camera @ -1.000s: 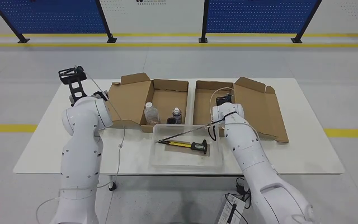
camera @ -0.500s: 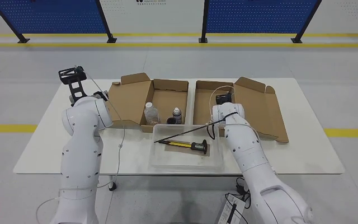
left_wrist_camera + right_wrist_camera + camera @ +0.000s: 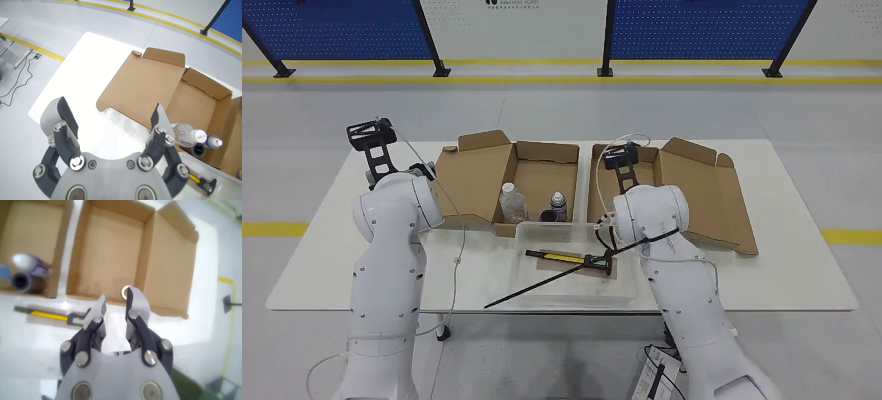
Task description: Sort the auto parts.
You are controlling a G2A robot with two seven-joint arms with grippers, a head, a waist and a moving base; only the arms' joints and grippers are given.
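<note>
White desk (image 3: 802, 270) (image 3: 75, 75) across the middle of the top view, long sides running 9 to 3 o'clock. At 11 o'clock from desk centre, the left box (image 3: 542, 180) (image 3: 196, 98), open brown cardboard, lid flap laid out toward 9 o'clock. At 1 o'clock, just beside it across a narrow strip of desk, the right box (image 3: 712, 200) (image 3: 109, 253), same cardboard, flap spread toward 3 o'clock. At 6 o'clock, close against both boxes' near walls, a clear plastic tray (image 3: 515, 262). Left end effector (image 3: 370, 133) (image 3: 109, 104) raised over the desk's 9 o'clock part, released, spread wide with nothing in between. Right end effector (image 3: 620, 155) (image 3: 116, 294) up near the right box's 6 o'clock wall, likewise released, a plain gap at the tips and nothing gripped. Long thin black rod (image 3: 542, 284) resting against the right arm, lying slantwise: one end by that arm's wrist, shaft across the tray's 7 o'clock rim, other end out on the desk toward 8 o'clock, near the front edge. Inside the tray, a yellow-and-black caliper (image 3: 567, 259) (image 3: 203, 186) (image 3: 51, 315), lengthwise 9 to 3 o'clock, display end at 3 o'clock. Along the left box's 6 o'clock wall, upright and close together: clear bottle (image 3: 511, 200) (image 3: 182, 134) with white cap toward 7 o'clock, purple spray can (image 3: 558, 204) (image 3: 213, 143) toward 5 o'clock, open-topped dark cylinder (image 3: 547, 214) (image 3: 198, 151) between them. Smallest, a pale ring (image 3: 123, 292) by the right box's 6 o'clock wall in the right wrist view, just beside one fingertip; impossible to tell whether touching.
</note>
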